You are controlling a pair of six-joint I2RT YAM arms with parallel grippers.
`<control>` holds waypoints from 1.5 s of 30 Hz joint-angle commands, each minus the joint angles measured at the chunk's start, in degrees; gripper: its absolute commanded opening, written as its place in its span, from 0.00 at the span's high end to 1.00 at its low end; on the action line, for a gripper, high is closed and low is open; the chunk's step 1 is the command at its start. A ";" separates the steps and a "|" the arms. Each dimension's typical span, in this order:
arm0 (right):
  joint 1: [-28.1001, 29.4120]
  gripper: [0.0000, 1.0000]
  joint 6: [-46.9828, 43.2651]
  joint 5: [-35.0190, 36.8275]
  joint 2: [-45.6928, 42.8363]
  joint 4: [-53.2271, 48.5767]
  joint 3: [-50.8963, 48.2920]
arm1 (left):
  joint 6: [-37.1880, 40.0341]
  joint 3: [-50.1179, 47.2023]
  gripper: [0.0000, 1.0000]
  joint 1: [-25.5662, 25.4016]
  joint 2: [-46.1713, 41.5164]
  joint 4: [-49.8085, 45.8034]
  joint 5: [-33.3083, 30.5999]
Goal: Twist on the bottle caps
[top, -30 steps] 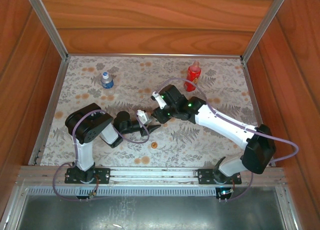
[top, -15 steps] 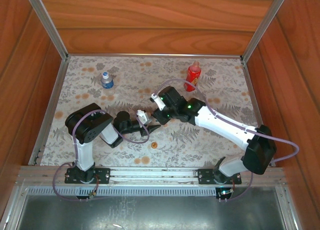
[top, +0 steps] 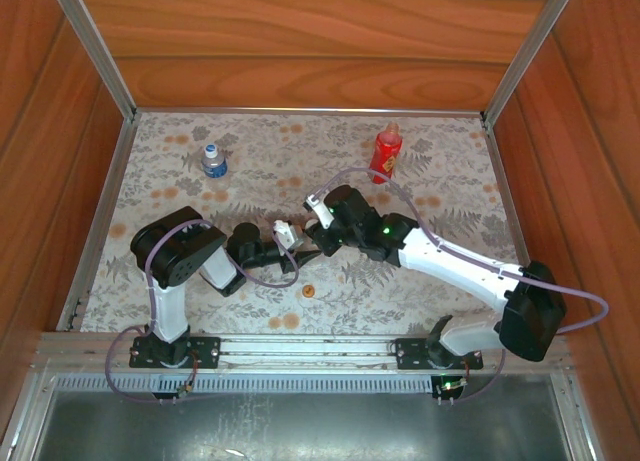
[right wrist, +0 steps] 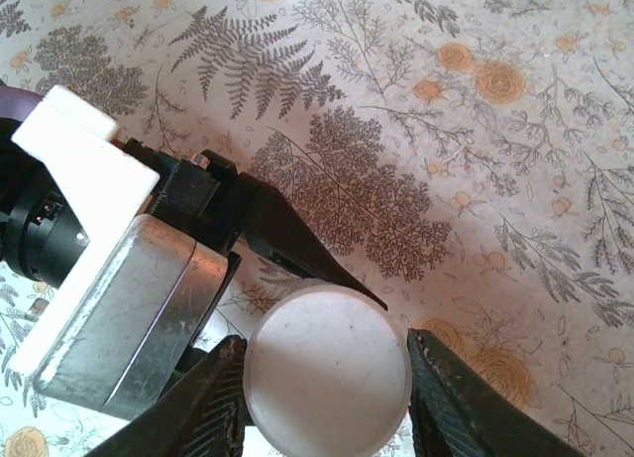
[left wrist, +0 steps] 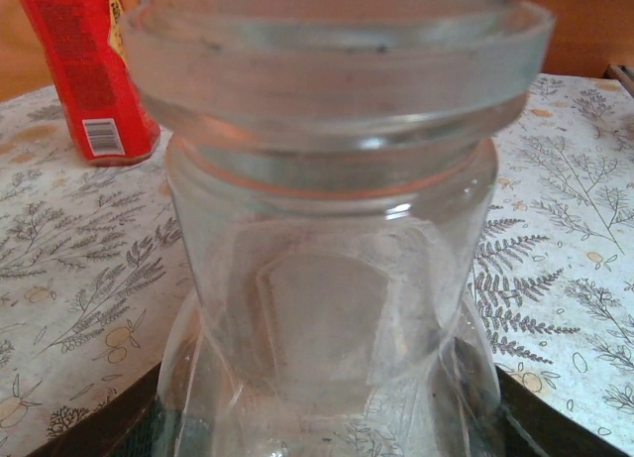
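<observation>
From above, the two claws met near the middle of the table (top: 440,181). The left claw (top: 303,251) was pressed onto the slim bottle (left wrist: 337,279), with dark fingers (left wrist: 69,427) against the bottle at both lower corners of its wrist view. The right claw (right wrist: 327,343) pinched the white cap (right wrist: 327,378), a finger (right wrist: 213,402) touching each side. In the right wrist view the left claw's black finger and grey-white housing (right wrist: 119,279) crowded in from 9 to 11 o'clock of the cap.

The orange cap (top: 309,291) lay loose on the table at 6 o'clock of the claws, near them. The short bottle (top: 213,161) stood well apart at 10 o'clock, and the red bottle (top: 386,153) stood upright at 1 o'clock. In the left wrist view the red bottle stood behind the slim one at 10 o'clock, its top cut off by the frame.

The slim bottle's mouth was cut off at the top edge there and lay under the cap in the right wrist view. The cap probably sat over the neck, but contact could not be told. From above, the right wrist covered both.
</observation>
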 commanded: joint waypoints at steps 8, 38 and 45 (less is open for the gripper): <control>1.31 0.57 -0.41 1.31 -1.13 7.95 -7.88 | -0.96 0.76 0.49 0.51 1.52 -0.50 0.32; 1.09 0.43 2.20 3.31 -9.32 5.56 -4.09 | -0.70 0.68 0.49 0.60 1.71 -0.46 0.55; 0.73 0.62 1.79 2.61 -5.44 2.45 -1.56 | -0.69 0.61 0.49 0.64 1.68 -0.45 0.69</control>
